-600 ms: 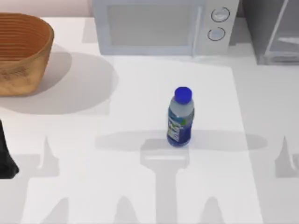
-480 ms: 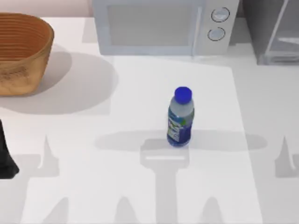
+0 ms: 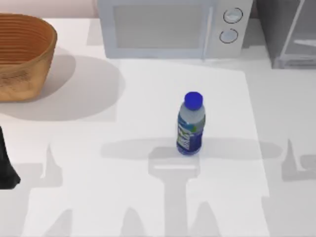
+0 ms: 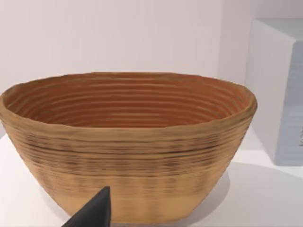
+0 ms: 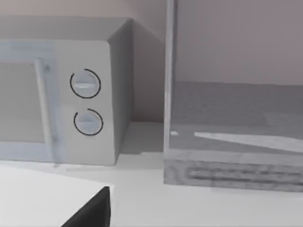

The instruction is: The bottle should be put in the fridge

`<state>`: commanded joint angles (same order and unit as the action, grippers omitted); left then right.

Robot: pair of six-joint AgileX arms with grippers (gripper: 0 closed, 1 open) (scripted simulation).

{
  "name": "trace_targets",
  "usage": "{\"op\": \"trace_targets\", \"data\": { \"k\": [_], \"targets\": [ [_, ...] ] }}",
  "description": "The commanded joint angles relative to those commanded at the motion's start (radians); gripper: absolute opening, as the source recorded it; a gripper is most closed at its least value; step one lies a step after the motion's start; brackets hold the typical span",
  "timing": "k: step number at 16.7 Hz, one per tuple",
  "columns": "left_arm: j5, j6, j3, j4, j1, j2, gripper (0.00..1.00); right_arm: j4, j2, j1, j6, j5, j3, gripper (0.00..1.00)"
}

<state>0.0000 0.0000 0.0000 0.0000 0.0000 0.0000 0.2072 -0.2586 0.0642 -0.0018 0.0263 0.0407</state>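
Observation:
The bottle (image 3: 190,124) stands upright near the middle of the table, clear with a blue cap and a blue, green and white label; nothing touches it. The fridge (image 3: 289,32) is at the far right back, dark grey with a pale-framed see-through door (image 5: 232,123). My left arm (image 3: 6,165) is parked at the table's left edge, well away from the bottle. A dark tip of my left gripper (image 4: 92,213) faces the basket. A dark tip of my right gripper (image 5: 90,212) points towards the fridge and the microwave.
A white microwave (image 3: 170,27) with two round knobs (image 5: 86,101) stands at the back, just left of the fridge. A woven basket (image 3: 22,54) sits at the back left. Open tabletop (image 3: 123,197) surrounds the bottle.
The arm shadow on the table's right side has slid a little to the left. The bottle and the left arm have not moved.

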Motion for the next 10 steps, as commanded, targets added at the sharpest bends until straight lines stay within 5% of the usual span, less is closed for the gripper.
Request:
{"op": "trace_targets", "data": {
  "k": [10],
  "targets": [
    [0.0, 0.0, 0.0, 0.0, 0.0, 0.0, 1.0, 0.376, -0.502, 0.119, -0.01, 0.047, 0.062, 1.0]
  ]
}}
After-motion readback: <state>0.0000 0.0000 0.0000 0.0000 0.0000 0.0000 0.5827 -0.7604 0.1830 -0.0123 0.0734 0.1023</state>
